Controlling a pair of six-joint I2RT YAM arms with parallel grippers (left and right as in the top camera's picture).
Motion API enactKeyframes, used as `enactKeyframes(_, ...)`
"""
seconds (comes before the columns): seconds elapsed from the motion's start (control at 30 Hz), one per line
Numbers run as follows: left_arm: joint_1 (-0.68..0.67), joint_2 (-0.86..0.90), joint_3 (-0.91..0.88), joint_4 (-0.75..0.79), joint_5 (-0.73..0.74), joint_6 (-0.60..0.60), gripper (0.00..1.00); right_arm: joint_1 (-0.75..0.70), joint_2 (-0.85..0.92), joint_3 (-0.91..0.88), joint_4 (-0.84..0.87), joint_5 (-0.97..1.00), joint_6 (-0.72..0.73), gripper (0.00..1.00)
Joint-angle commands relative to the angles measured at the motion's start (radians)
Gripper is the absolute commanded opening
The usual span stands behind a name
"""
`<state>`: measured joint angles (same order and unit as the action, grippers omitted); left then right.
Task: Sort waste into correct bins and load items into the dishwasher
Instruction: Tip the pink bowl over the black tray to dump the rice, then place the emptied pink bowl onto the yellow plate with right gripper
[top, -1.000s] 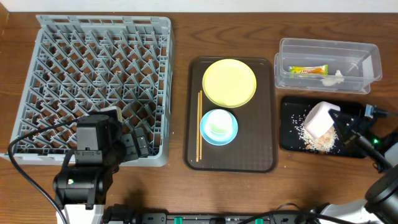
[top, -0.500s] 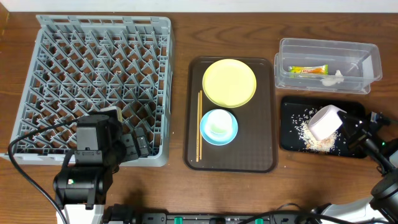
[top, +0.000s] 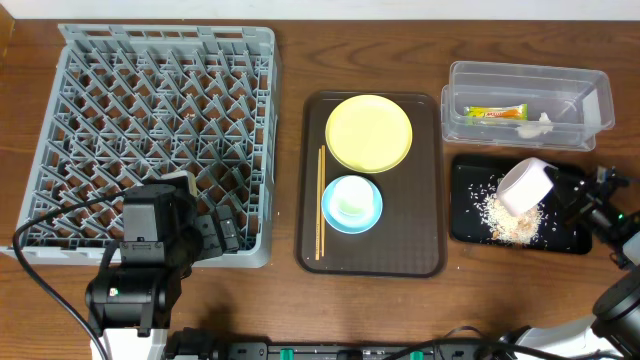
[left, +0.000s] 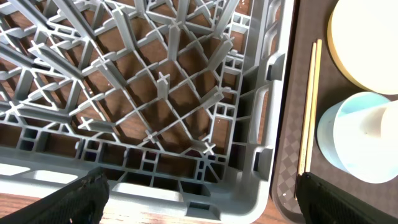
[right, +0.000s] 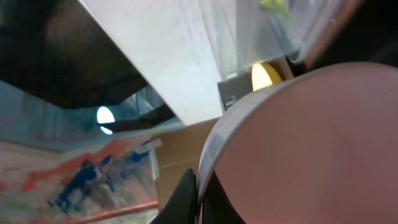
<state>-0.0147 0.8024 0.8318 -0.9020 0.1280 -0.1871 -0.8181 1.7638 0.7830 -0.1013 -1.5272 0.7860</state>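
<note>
Just to the left of the brown serving tray (top: 430, 200) stands the grey dish rack (top: 165, 140), its pegs bare. The left gripper (top: 218, 236) hangs over the rack's near corner, the one closest to the tray, with its jaws spread wide and nothing between them. In the left wrist view the rack's wall and the tray's left edge both lie between the two fingertips. On the tray, the wooden chopsticks (top: 320, 205) lie along its left side. The pale yellow plate (top: 369, 132) sits on the far half. The light blue bowl (top: 351, 203) sits on the near half, just beside the chopsticks, with the small white cup (left: 378, 124) inside it. To the right of the tray, level with its far end, is the clear tub (top: 600, 100). It holds the snack wrapper (top: 494, 113) and the white crumpled scrap (top: 537, 126). Also right of the tray, level with its near half, lies the black tray (top: 465, 215), with food crumbs (top: 505, 222) scattered and heaped in it. Over that black tray the right gripper (right: 199, 199) pinches the rim of the white bowl (top: 524, 186), which is tipped on its side above the crumbs.
</note>
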Motion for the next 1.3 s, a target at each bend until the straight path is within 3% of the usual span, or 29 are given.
enactKeyframes(0.0,0.004,0.0,0.024,-0.003,-0.008,-0.01,0.98,0.014,-0.058,0.026,0.074,-0.033,0.121,0.01)
enactKeyframes(0.13,0.004,0.0,0.024,-0.003,-0.008,-0.01,0.98,0.019,-0.104,0.026,0.194,-0.033,0.178,0.01)
enactKeyframes(0.3,0.004,0.0,0.024,-0.003,-0.008,-0.01,0.98,0.066,-0.136,0.026,0.202,-0.033,0.155,0.01)
enactKeyframes(0.83,0.004,0.0,0.024,-0.025,-0.008,-0.009,0.98,0.473,-0.137,0.022,0.193,0.08,0.156,0.01)
enactKeyframes(1.03,0.004,0.0,0.024,-0.024,-0.008,-0.01,0.98,0.608,-0.137,0.022,0.439,0.15,0.166,0.01)
enactKeyframes(1.27,0.004,0.0,0.024,-0.025,-0.008,-0.01,0.98,0.756,-0.137,0.033,0.745,0.168,0.331,0.01)
